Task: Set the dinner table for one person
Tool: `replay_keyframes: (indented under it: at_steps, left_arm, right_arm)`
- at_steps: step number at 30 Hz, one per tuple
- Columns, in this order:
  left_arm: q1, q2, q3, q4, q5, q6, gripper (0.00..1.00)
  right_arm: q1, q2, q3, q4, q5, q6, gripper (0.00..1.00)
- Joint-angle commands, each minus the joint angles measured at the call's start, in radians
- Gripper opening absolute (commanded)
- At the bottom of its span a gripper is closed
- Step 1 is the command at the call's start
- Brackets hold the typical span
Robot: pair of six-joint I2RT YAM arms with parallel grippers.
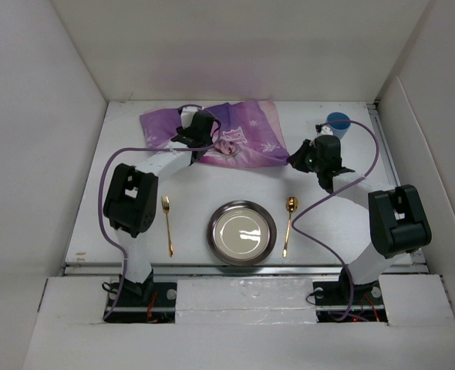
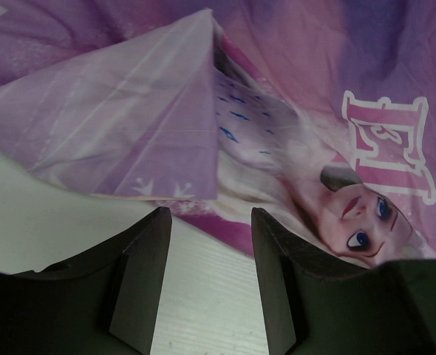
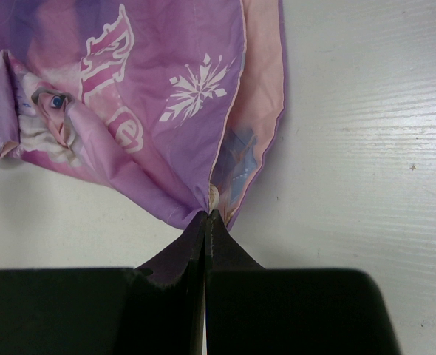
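A purple snowflake-printed "ELSA" cloth (image 1: 235, 132) lies crumpled at the back of the white dinner table (image 1: 189, 185). My right gripper (image 3: 205, 216) is shut on the cloth's (image 3: 151, 96) near right corner, seen in the top view at the cloth's right edge (image 1: 295, 159). My left gripper (image 2: 210, 218) is open and empty, low over the table just before the cloth's (image 2: 144, 111) folded near edge, at its left part in the top view (image 1: 183, 139). A round metal plate (image 1: 242, 232) sits at the front centre, a gold fork (image 1: 167, 223) left of it, a gold spoon (image 1: 288, 222) right of it.
A blue cup (image 1: 338, 123) stands at the back right, behind my right arm. White walls enclose the table on the left, back and right. A metal rail (image 1: 243, 268) runs along the near edge.
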Motion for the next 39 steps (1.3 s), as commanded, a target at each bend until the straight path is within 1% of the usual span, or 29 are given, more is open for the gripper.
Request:
replay_keyframes:
  at_steps: [1,3,4,6,7,8,11,15,20,24,29,31,32,33,34,35,36,38,39]
  left_arm:
    - [-0.040,0.072,0.136,-0.102,-0.150,0.104,0.45]
    - [-0.054,0.132,0.187,-0.132,-0.191,0.137,0.45]
    - [-0.054,0.155,0.251,-0.164,-0.208,0.134,0.45]
    - [-0.054,0.198,0.287,-0.211,-0.240,0.137,0.44]
    - [-0.054,0.209,0.301,-0.214,-0.249,0.154,0.43]
    - [-0.054,0.228,0.313,-0.225,-0.284,0.167,0.39]
    - [-0.043,0.244,0.321,-0.214,-0.280,0.199,0.39]
    - [-0.043,0.307,0.380,-0.252,-0.254,0.221,0.39]
    - [-0.043,0.293,0.345,-0.180,-0.194,0.255,0.41]
    - [-0.043,0.299,0.351,-0.173,-0.162,0.276,0.43]
    - [-0.052,0.264,0.295,-0.094,-0.116,0.312,0.43]
    - [-0.052,0.278,0.317,-0.105,-0.110,0.319,0.39]
    - [-0.052,0.299,0.330,-0.141,-0.120,0.315,0.37]
    - [-0.052,0.308,0.337,-0.149,-0.125,0.315,0.28]
    - [-0.052,0.313,0.341,-0.154,-0.130,0.315,0.23]
    - [-0.052,0.316,0.333,-0.166,-0.140,0.304,0.12]
    - [-0.052,0.316,0.333,-0.166,-0.140,0.304,0.12]
    - [-0.052,0.301,0.316,-0.169,-0.159,0.292,0.02]
    - [-0.052,0.295,0.313,-0.172,-0.165,0.289,0.01]
  right_arm:
    - [0.000,-0.005,-0.008,0.059,-0.016,-0.015,0.00]
    - [-0.009,-0.007,-0.007,0.061,-0.016,-0.014,0.00]
    - [-0.009,-0.007,-0.006,0.062,-0.021,-0.015,0.00]
    - [-0.009,-0.008,-0.006,0.061,-0.026,-0.015,0.00]
    - [-0.009,-0.013,-0.007,0.062,-0.024,-0.015,0.00]
    - [-0.018,-0.011,-0.012,0.061,-0.026,-0.015,0.00]
    - [-0.018,-0.011,-0.011,0.064,-0.030,-0.014,0.00]
    - [-0.018,-0.010,-0.012,0.069,-0.035,-0.014,0.00]
    - [-0.018,-0.002,-0.012,0.072,-0.035,-0.015,0.00]
    - [-0.018,0.001,-0.012,0.073,-0.038,-0.015,0.00]
    - [-0.018,0.007,-0.009,0.076,-0.038,-0.018,0.00]
    - [-0.018,0.009,-0.008,0.076,-0.039,-0.017,0.00]
    - [-0.018,0.009,-0.006,0.075,-0.039,-0.017,0.00]
    - [-0.018,0.009,-0.007,0.075,-0.038,-0.018,0.00]
    - [-0.018,0.006,-0.007,0.075,-0.036,-0.018,0.00]
    - [-0.018,0.004,-0.009,0.073,-0.035,-0.018,0.00]
    - [-0.018,0.004,-0.009,0.073,-0.035,-0.018,0.00]
    - [-0.018,0.003,-0.006,0.073,-0.033,-0.020,0.00]
    - [-0.018,0.003,-0.007,0.073,-0.033,-0.018,0.00]
